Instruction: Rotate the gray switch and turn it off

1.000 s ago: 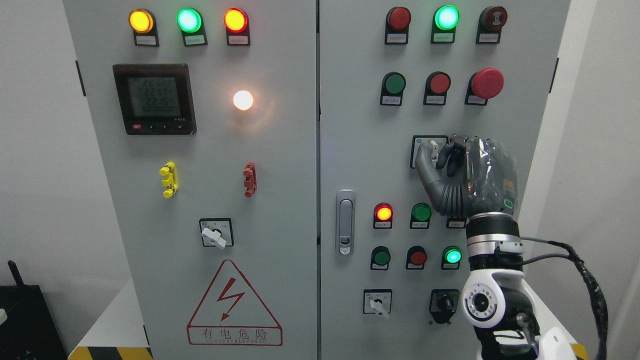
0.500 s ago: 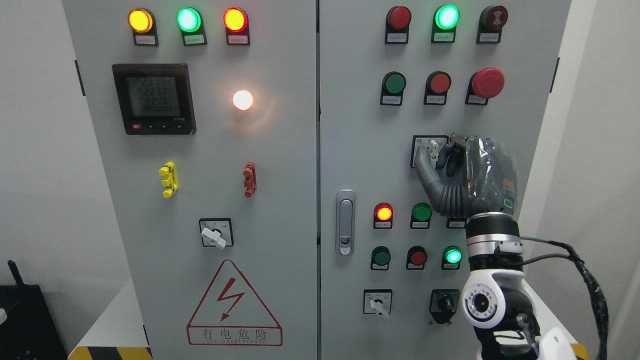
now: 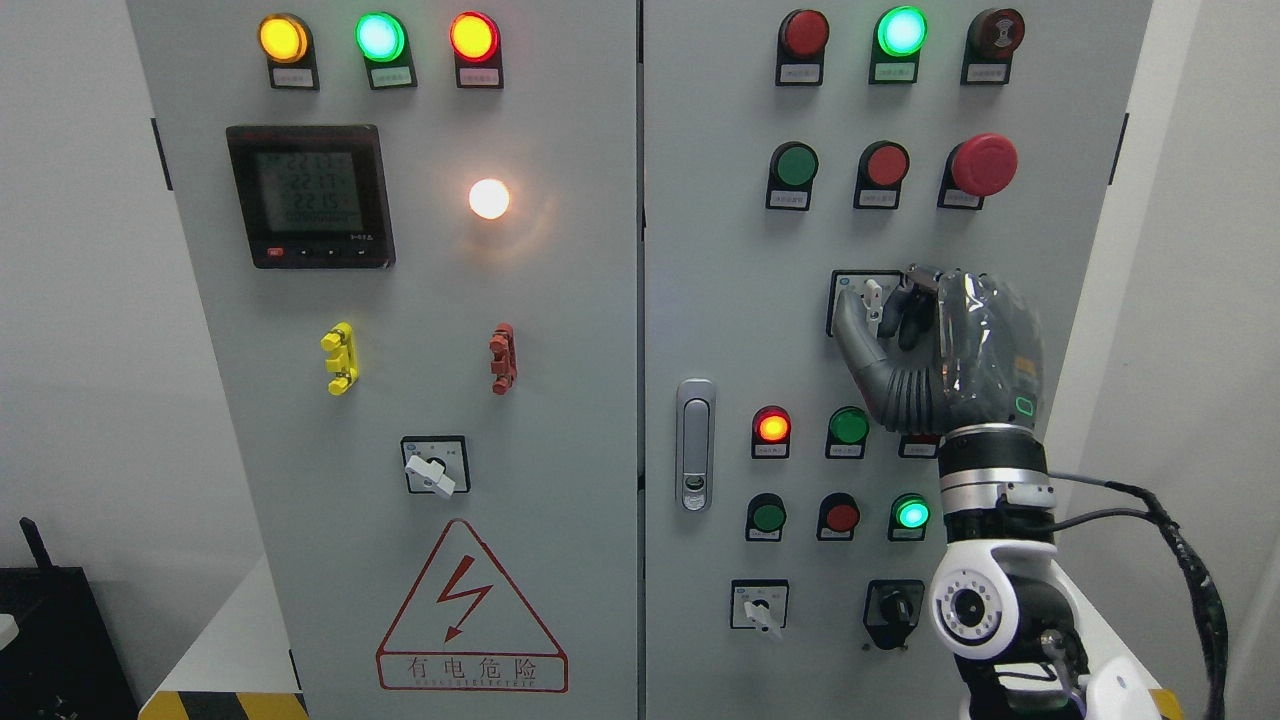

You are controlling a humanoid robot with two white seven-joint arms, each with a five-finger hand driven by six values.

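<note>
The gray rotary switch sits on a white plate on the right cabinet door, at mid height. Its knob stands nearly upright, pinched between thumb and fingers of my right hand. The hand is dark gray under a clear cover, and its arm rises from the lower right. The fingers hide part of the plate's right side. My left arm does not show.
The gray cabinet's right door carries red and green buttons, a red mushroom stop, a door latch, a small white switch and a black selector. The left door carries a meter, a lit lamp and another gray switch.
The whole view has shifted a few pixels to the right. The hand keeps the same hold on the knob, which shows no clear turn.
</note>
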